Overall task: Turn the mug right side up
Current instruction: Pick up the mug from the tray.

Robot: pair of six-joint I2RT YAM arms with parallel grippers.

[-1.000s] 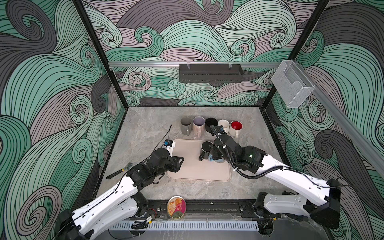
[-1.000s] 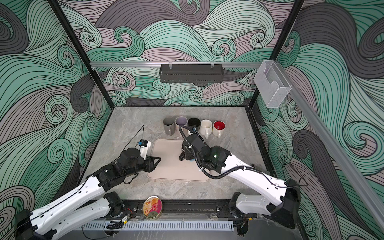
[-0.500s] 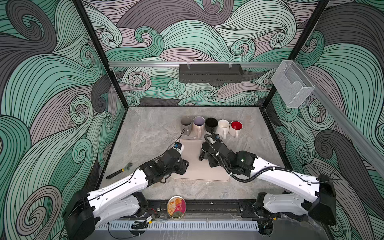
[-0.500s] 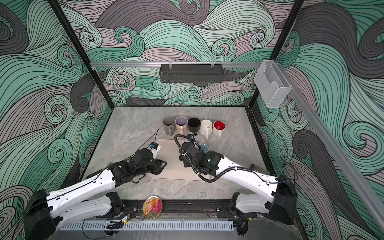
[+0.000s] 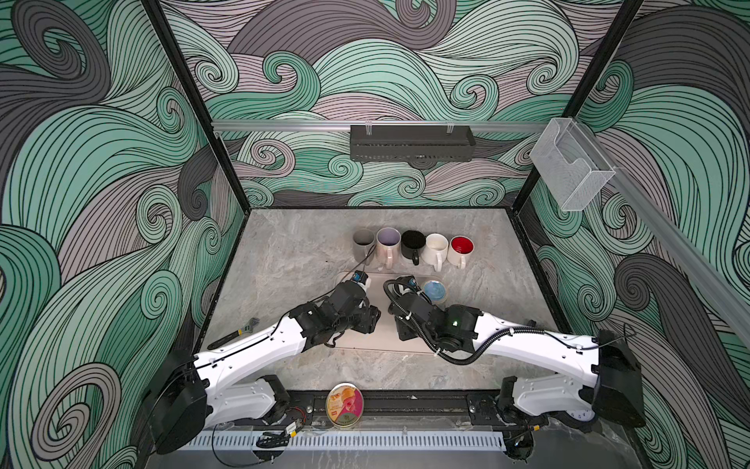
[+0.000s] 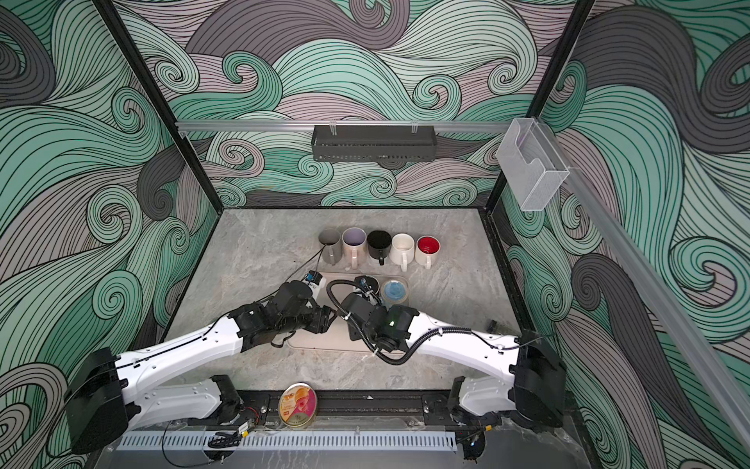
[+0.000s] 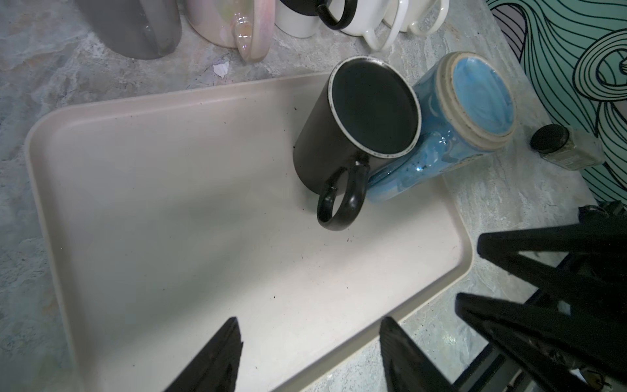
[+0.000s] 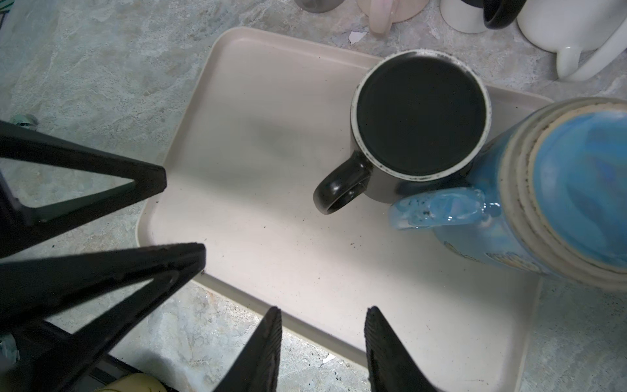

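Black mug (image 7: 371, 105) base-up on beige tray (image 7: 163, 210), against base-up blue mug (image 7: 481, 88).

Setting: robotics lab test cell, not a lived-in room. Evidence in both top views: stone-look worktop (image 5: 284, 251) boxed in by wave-printed panels (image 5: 101, 162), with black frame posts (image 5: 199, 105) and an aluminium rail (image 5: 284, 126) across the back. Left arm (image 5: 251, 353) and right arm (image 5: 539, 349) are mounted on a base rail (image 5: 426, 404), slotted cable duct (image 5: 365, 440) alongside. Row of mugs (image 5: 412, 243) lined up beyond left tool (image 7: 308, 325) and right tool (image 8: 324, 310).
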